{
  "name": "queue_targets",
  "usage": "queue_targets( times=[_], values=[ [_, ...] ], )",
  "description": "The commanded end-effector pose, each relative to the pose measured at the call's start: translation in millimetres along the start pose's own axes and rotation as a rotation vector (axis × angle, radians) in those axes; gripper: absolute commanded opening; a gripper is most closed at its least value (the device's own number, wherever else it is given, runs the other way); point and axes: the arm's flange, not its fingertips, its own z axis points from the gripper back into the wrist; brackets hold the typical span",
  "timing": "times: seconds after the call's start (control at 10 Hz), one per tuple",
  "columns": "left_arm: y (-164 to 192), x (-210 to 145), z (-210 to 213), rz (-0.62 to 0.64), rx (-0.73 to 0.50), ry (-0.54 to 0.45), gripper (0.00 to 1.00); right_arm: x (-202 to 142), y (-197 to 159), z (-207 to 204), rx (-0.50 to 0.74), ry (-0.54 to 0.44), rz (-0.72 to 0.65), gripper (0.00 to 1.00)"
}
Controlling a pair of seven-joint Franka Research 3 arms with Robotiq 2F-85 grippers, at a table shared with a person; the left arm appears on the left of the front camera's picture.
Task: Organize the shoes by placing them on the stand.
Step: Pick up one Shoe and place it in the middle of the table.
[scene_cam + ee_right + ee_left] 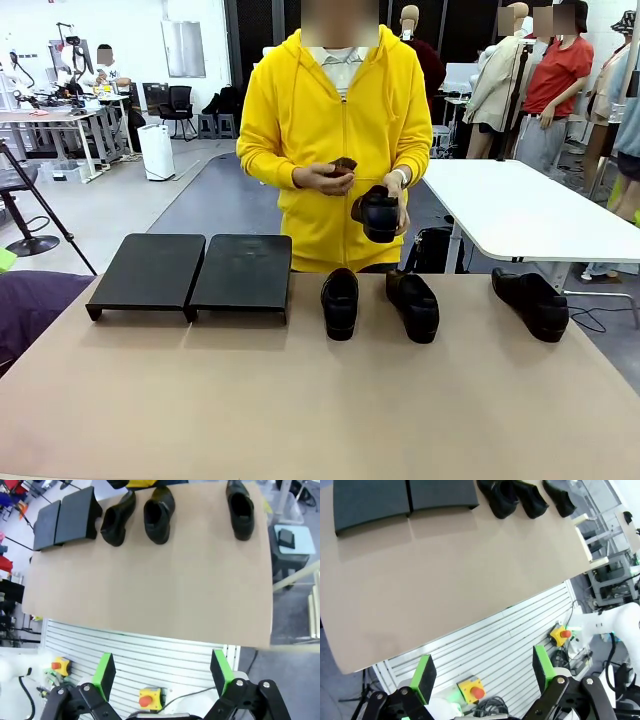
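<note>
Both my jaws stand spread as wide as they go with nothing between the green pads: my left gripper (483,670) and my right gripper (162,671) hang back over my own edge of the table (300,410), above a white slatted base (520,630) that carries yellow boxes with red buttons (478,693). The stand (190,272) sits at the far left of the tabletop, its two black panels side by side and touching, so its long axis runs across the table; both tops are bare. Three shoes lie on the table to its right. The left shoe (340,302) lies just beside the stand, its length running from the far side straight toward me. The middle shoe (414,305) is close to it, angled slightly to the right at its near end. The right shoe (531,303) lies well apart, angled the same way. Their heels seem to face me, though I cannot be sure. The fourth shoe (379,213) is off the table, in the person's hand (397,190) at waist height, one rounded end toward me. The tabletop is plain matte tan. Beyond it are a grey floor (120,215), a white table (520,215) at the right and desks far off at the left.
</note>
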Motion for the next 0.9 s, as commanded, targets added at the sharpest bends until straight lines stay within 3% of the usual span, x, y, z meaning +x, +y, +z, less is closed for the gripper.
queue_targets(
  times=[0.0,0.3,0.6,0.8],
  values=[
    [0,0,-1,-0.013,-0.009,-0.009,1.00,16,5,-25,0.011,0.028,0.030,1.00],
    [0,0,-1,-0.013,-0.009,-0.009,1.00,76,41,-91,-0.002,0.079,0.101,1.00],
    [0,0,-1,-0.013,-0.009,-0.009,1.00,142,65,-187,-0.028,0.044,0.197,1.00],
    [0,0,-1,-0.013,-0.009,-0.009,1.00,161,77,-226,-0.007,0.052,0.234,1.00]
  ],
)
